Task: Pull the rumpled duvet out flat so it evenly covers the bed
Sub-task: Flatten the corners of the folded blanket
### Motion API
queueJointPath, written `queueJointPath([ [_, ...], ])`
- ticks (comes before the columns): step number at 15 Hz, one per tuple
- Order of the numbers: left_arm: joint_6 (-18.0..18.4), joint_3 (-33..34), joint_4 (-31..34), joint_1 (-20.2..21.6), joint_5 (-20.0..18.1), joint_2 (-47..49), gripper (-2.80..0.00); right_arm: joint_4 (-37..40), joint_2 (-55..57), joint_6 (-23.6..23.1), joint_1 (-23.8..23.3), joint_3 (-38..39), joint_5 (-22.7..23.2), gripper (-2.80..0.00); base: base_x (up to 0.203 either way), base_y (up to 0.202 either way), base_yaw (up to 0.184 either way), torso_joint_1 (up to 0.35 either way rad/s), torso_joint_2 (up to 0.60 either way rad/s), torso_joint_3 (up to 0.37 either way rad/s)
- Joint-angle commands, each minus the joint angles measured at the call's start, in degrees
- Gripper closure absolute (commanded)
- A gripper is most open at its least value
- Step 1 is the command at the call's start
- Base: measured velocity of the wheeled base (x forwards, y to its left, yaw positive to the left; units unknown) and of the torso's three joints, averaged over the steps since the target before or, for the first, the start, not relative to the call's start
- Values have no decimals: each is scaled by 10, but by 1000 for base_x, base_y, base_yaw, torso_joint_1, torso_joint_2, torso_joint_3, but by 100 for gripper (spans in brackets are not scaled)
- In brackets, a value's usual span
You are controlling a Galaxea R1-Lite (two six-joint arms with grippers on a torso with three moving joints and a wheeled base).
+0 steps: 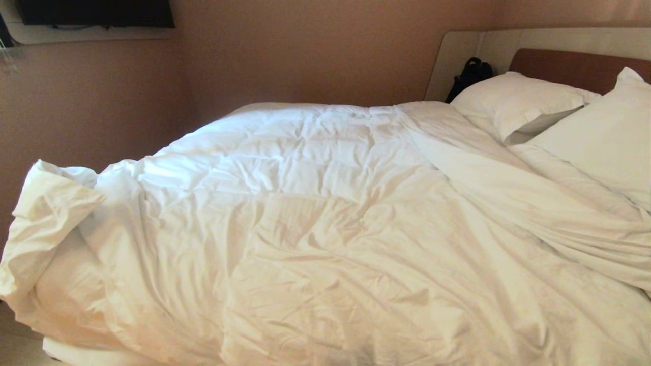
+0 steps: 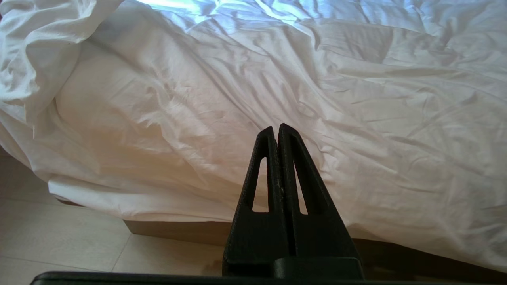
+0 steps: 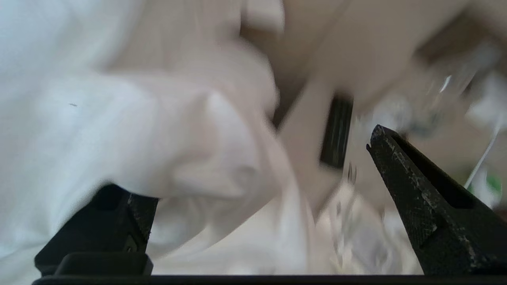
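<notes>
Directly below our head camera, the duvet [image 1: 305,229] lies over most of the bed [image 2: 178,231], wrinkled throughout. It is not yet even: at the foot corner on our left it is bunched and folded back on itself into a raised flap [image 1: 51,203], and toward the headboard [image 1: 574,66] its upper edge runs in a slanted fold, right up against the two pillows [image 1: 519,101]. We judge the folded corner to be the part needing a pull outward.

Our left tool [image 2: 278,132] is fully closed and empty, parked beside the bed's near edge, where the duvet overhangs the dark base above the tiled floor [image 2: 59,237]. It is idle.

Our right tool [image 3: 257,190] stands wide apart. One finger [image 3: 416,198] is clear of the fabric; the other is partly covered by a lump of white cloth between the jaws. The view is blurred, so we cannot confirm which part of the duvet this is. Nothing is gripped. We judge the tool is positioned to take hold of the fabric.

A dark bag [image 1: 470,76] rests beside the headboard.
</notes>
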Motion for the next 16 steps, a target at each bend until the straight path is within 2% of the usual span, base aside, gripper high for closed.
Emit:
queueJointPath([
  [1, 0, 0, 0, 0, 0, 0, 0, 63, 31, -1, 0, -1, -39, -280, 0, 0, 0, 0, 0, 0],
  [3, 0, 0, 0, 0, 0, 0, 0, 11, 54, -4, 0, 5, -65, -280, 0, 0, 0, 0, 0, 0],
  [5, 0, 0, -1, 0, 0, 0, 0, 9, 51, -6, 0, 16, -59, -280, 0, 0, 0, 0, 0, 0],
  [9, 0, 0, 0, 0, 0, 0, 0, 54, 9, -10, 0, 42, 16, -280, 0, 0, 0, 0, 0, 0],
  [13, 0, 0, 0, 0, 0, 0, 0, 220, -83, -10, 0, 47, 154, -280, 0, 0, 0, 0, 0, 0],
  [15, 0, 0, 0, 0, 0, 0, 0, 242, -92, -10, 4, 49, 173, -280, 0, 0, 0, 0, 0, 0],
  [16, 0, 0, 0, 0, 0, 0, 0, 278, -113, -13, 14, 55, 184, -280, 0, 0, 0, 0, 0, 0],
])
